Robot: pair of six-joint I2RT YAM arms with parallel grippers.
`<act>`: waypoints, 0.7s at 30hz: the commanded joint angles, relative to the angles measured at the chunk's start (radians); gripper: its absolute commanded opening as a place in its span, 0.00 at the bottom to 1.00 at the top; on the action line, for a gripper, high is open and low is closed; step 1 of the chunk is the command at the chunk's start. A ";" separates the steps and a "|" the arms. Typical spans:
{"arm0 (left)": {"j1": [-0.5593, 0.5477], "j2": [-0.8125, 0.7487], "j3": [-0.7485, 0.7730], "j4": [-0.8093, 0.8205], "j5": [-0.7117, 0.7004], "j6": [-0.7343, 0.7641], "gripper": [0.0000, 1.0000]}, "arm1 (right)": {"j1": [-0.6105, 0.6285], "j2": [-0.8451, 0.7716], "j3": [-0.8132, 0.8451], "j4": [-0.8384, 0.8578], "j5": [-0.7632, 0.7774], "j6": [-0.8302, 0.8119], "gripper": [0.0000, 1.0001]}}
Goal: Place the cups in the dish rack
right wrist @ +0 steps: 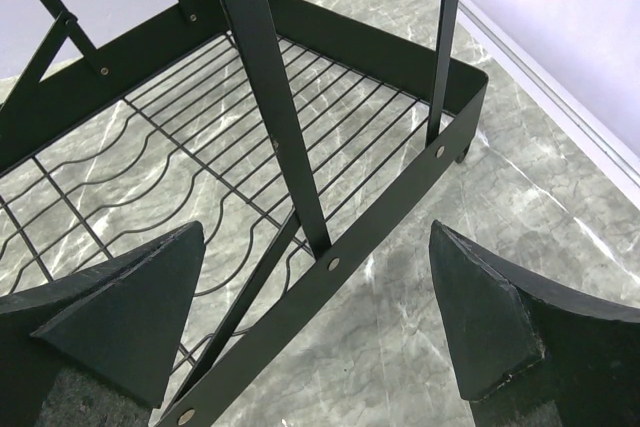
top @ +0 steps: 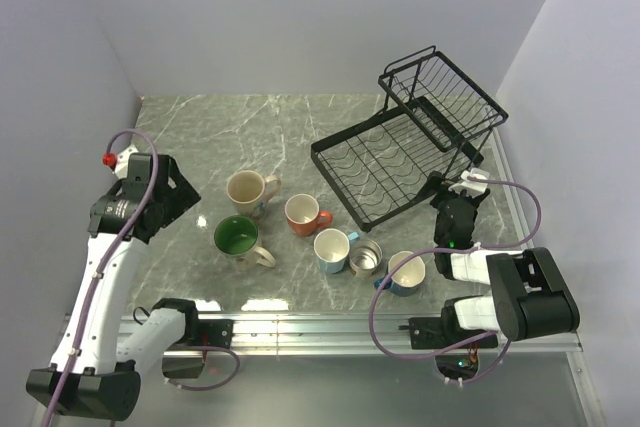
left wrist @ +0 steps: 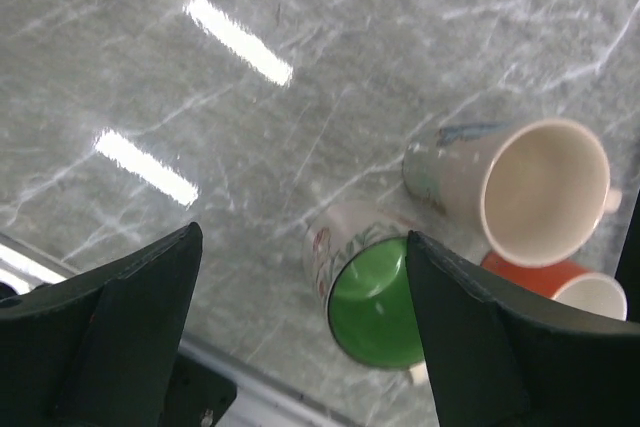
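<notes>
The cups stand in a loose group on the marble table: a cream mug [top: 250, 189], a green-inside mug [top: 237, 237], an orange mug [top: 302, 213], a blue mug [top: 332, 249], a steel cup [top: 366, 257] and a second blue mug [top: 407, 272]. The black wire dish rack [top: 335, 185] at back right holds no cups. My left gripper [top: 183, 199] hovers open, left of the mugs. In its wrist view the gripper [left wrist: 301, 237] frames the green-inside mug [left wrist: 380, 297] below, with the cream mug [left wrist: 520, 187] and orange mug [left wrist: 570, 282] beyond. My right gripper [right wrist: 315, 232] stands open over the rack's near rim [right wrist: 400, 209].
The rack's raised upper basket [top: 445, 87] leans toward the back right corner. White walls close the table at the back and both sides. A metal rail [top: 320, 327] runs along the near edge. Purple cables loop from both arms.
</notes>
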 commanded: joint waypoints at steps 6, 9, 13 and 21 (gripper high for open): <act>-0.004 -0.021 -0.005 -0.140 0.230 0.074 0.84 | 0.013 -0.037 0.024 0.030 0.030 -0.032 1.00; -0.004 -0.018 -0.069 -0.117 0.273 0.092 0.83 | 0.048 -0.167 0.108 -0.272 0.157 -0.026 1.00; -0.005 -0.012 -0.127 -0.094 0.305 0.094 0.80 | 0.059 -0.405 0.260 -0.580 0.165 0.021 1.00; -0.031 0.021 -0.261 0.042 0.371 0.074 0.77 | 0.212 -0.707 0.426 -1.229 0.059 0.314 1.00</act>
